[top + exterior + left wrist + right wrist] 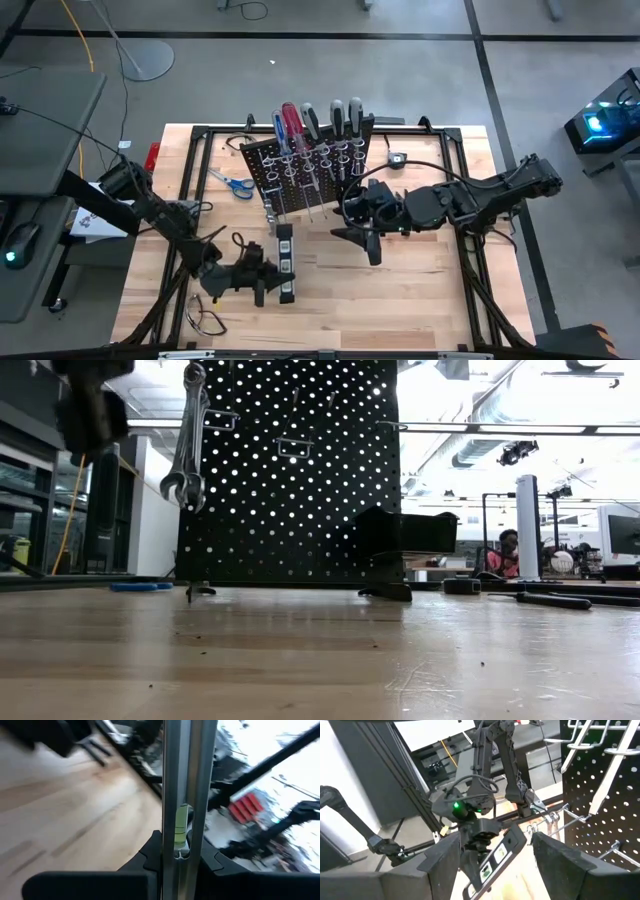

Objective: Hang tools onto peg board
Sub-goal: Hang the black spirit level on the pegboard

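- Level [284, 262] — my left gripper [262, 283] is squeezing it tight.
- I am aiming it slowly at a free hook on the peg board [300, 170].
- My right gripper [355, 235] is waiting wide open, holding nothing.

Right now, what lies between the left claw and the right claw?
In the high view: the spirit level that the left claw grips, then bare tabletop up to the open right claw.

Two dark jointed arms, matte black housings; looped black cables along links; green indicator light on left arm [456, 806]; broad black wedge-shaped fingers [565, 857].
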Available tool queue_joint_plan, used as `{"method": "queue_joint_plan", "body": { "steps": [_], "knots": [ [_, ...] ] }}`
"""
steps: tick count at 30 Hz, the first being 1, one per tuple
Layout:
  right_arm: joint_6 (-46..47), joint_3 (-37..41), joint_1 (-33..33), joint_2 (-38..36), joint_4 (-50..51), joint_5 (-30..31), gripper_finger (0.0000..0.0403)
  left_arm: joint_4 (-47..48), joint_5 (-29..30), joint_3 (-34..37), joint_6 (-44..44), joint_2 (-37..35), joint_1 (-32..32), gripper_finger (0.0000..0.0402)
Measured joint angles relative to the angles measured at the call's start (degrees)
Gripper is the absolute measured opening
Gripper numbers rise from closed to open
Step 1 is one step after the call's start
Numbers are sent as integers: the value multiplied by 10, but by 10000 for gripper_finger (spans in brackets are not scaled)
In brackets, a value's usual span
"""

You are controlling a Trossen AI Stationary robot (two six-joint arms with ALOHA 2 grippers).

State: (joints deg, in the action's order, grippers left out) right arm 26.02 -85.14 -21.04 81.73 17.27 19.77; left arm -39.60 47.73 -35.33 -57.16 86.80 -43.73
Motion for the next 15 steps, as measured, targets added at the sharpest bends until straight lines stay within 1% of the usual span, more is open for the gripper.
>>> {"method": "queue_joint_plan", "body": {
  "steps": [2,6,9,15],
  "knots": [
    [0,0,0,0,2,0,238,8,8,0,-6,0,2,41],
    [0,0,0,0,3,0,238,-6,-31,0,16,0,26,41],
    [1,0,0,0,5,0,238,-6,-46,0,22,0,37,41],
    [1,0,0,0,6,0,238,-6,-48,0,10,0,23,41]
  ]
}}
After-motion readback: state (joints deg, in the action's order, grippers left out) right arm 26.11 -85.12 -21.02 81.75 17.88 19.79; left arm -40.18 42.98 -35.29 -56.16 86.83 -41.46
